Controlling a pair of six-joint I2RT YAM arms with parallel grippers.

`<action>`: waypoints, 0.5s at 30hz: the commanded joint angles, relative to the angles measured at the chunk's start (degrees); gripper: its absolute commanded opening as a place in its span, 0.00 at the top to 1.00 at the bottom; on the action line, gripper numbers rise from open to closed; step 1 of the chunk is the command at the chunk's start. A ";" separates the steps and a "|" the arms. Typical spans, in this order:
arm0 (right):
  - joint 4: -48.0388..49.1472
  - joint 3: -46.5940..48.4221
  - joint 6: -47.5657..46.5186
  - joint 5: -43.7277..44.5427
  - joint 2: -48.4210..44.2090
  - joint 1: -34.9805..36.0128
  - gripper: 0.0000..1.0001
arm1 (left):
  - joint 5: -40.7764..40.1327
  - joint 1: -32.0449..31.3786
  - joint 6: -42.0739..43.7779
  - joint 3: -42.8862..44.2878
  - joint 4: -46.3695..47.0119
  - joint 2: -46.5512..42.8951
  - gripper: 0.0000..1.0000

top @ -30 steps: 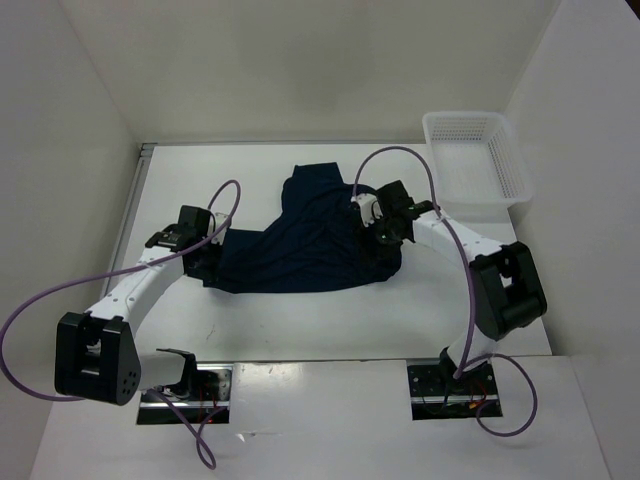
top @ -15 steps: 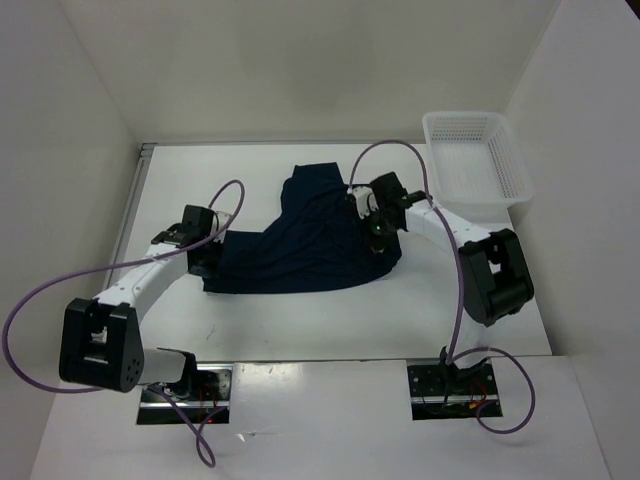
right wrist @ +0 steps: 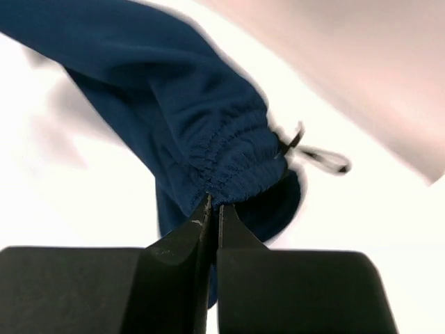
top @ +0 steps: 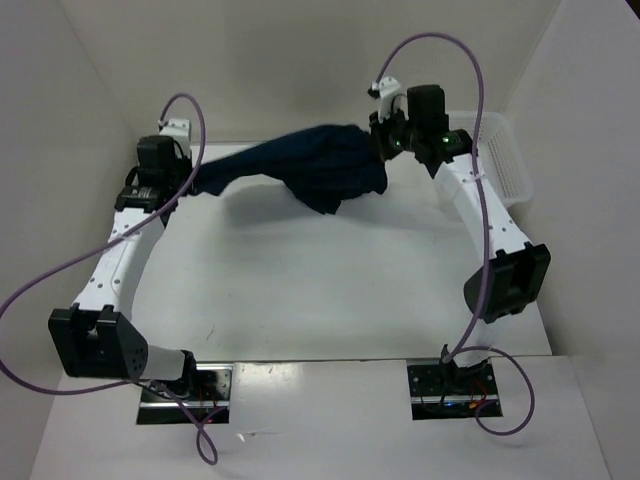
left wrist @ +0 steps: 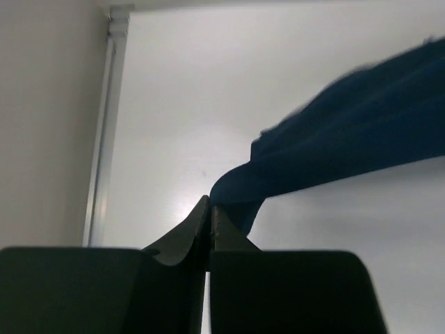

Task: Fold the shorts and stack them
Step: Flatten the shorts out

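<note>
The shorts (top: 325,165) hung in the air over the far edge of the bench (top: 300,290), stretched between both grippers and off the surface. The left gripper (top: 192,182), above the far left corner, was pressed together on a thin end of the cloth, which ran from its tips in a taut band. The right gripper (top: 381,150), toward the far right corner, pinched the gathered waistband, with a drawstring (right wrist: 309,152) dangling just beside the pinch. Most of the cloth sagged in a bunch nearer the right gripper. A basket (top: 505,165) sat at the far right corner, partly hidden behind the right arm.
</note>
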 commanded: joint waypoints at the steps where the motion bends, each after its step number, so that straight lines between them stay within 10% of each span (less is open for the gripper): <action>1: -7.78 -10.30 -5.41 -3.51 -4.49 0.89 1.00 | -1.90 -0.34 0.23 -9.72 -5.46 -2.47 1.00; 15: -9.98 -56.19 -16.05 -2.98 -24.27 0.89 1.00 | 2.31 -7.55 0.23 -35.06 -19.34 -14.08 0.90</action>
